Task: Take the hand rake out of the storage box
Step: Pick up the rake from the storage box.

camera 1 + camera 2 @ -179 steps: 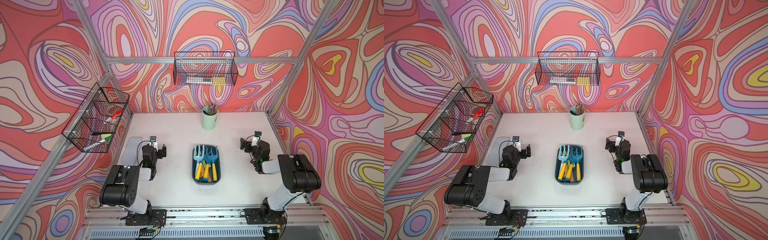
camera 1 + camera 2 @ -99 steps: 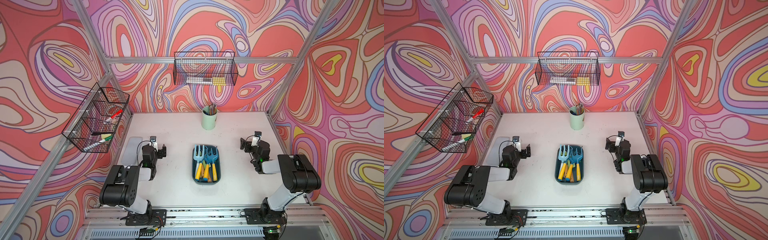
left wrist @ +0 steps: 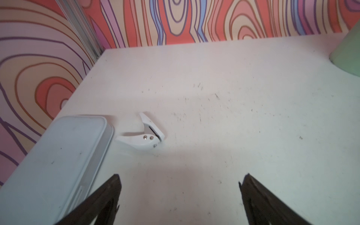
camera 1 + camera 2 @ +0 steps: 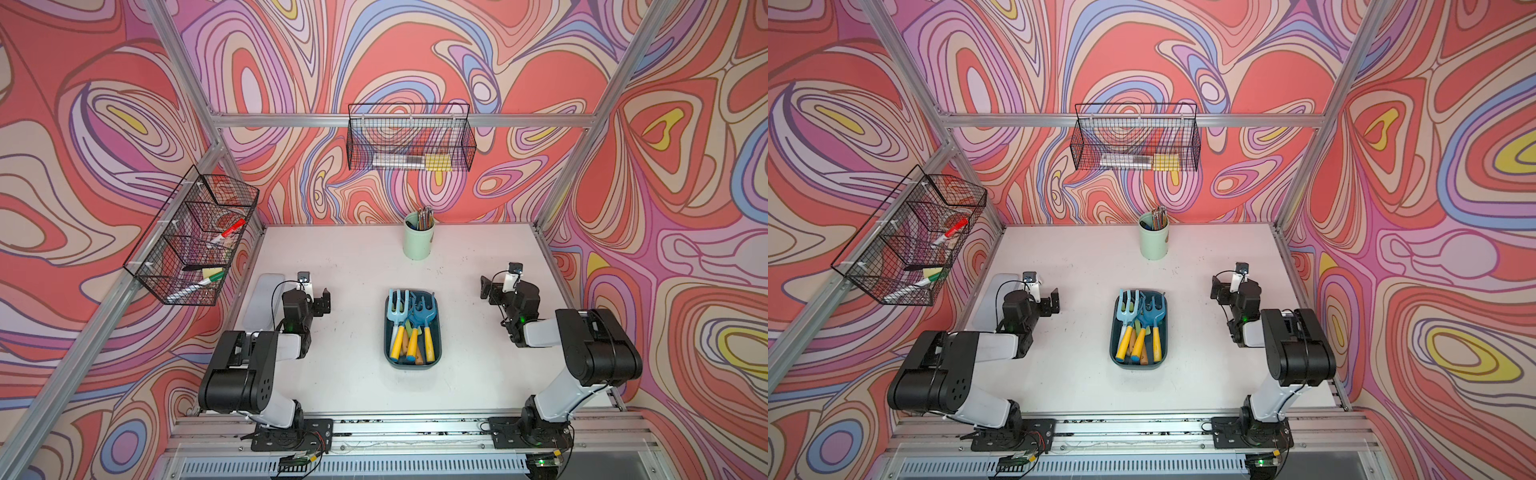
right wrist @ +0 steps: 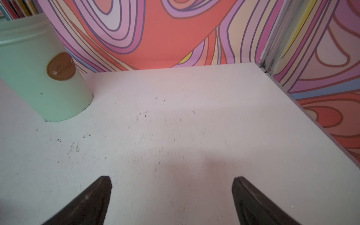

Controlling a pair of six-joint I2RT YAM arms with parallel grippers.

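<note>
I find the cell closed on three sides by walls (image 4: 395, 54) printed with swirling bands of coral, lilac, cream, blue and yellow. An aluminium frame (image 4: 282, 120) runs up the corners and across the far wall. From its far bar hangs a black wire basket (image 4: 411, 137); a second, divided basket (image 4: 195, 241) is fixed to the sloping rail on the left. The desk (image 4: 353, 374) is white and matt, marked with small dark scuffs and specks, clearest in the wrist views. A slotted aluminium rail (image 4: 415, 419) borders its near edge. Lighting is even and diffuse; shadows are soft, and I note a faint pink cast on the desk.
</note>
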